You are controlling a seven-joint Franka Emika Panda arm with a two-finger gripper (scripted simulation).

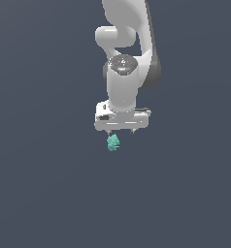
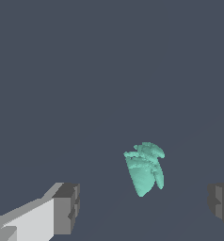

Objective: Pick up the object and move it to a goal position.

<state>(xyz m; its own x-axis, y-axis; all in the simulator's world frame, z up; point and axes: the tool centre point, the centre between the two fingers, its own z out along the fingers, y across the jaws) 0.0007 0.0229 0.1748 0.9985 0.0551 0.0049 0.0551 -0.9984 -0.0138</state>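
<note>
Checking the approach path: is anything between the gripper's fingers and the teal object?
Nothing. The wrist view shows only bare grey floor between the open fingers and the teal object; the gripper hangs just above it.

The exterior camera is facing the arm (image 1: 124,72) from a distance against a plain grey backdrop. The wrist camera is looking out close between the fingertips (image 2: 67,207). Both are showing the teal object (image 1: 113,142) (image 2: 144,172).

Ground (image 1: 44,193): just flat dark slate-grey, no markings
Texture: totally plain, same tone everywhere in both views
Horizon/edges: can't make out any
</note>
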